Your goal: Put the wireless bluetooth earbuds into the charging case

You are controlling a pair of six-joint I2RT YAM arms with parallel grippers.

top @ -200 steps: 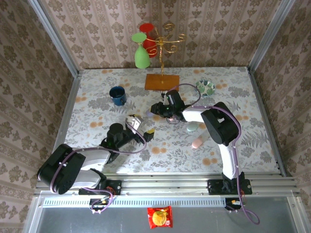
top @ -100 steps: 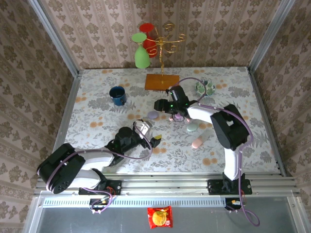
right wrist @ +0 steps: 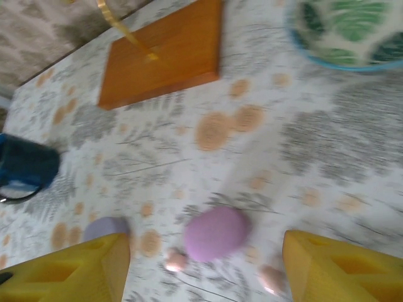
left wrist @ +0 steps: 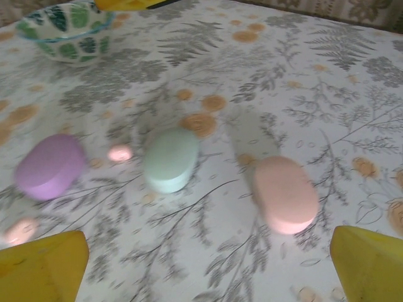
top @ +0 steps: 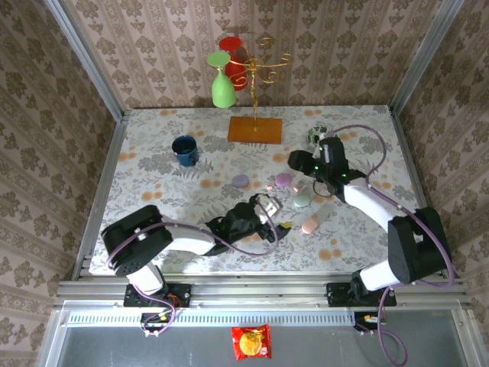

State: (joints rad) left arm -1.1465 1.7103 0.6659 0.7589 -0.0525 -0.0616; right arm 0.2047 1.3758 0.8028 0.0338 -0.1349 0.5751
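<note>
Left gripper [left wrist: 208, 258] is held wide apart and empty, low over the table [left wrist: 352, 94], with the purple case [left wrist: 50, 165] ahead to its left. Right gripper [right wrist: 206, 264] is likewise parted, nothing gripped, hovering just short of the purple case. Earbuds [left wrist: 119, 153] are noted loose on the table: one between the purple case and the mint case [left wrist: 170, 159], another just beside the purple case on the side away from the mint case. Judged very light, hard, smooth and rounded, so likely to roll or squirt from the pads. Best taken across the widest part of the body, fingers low, closure gentle. Exact shape is lost to blur; possibly a stem is present.
</note>
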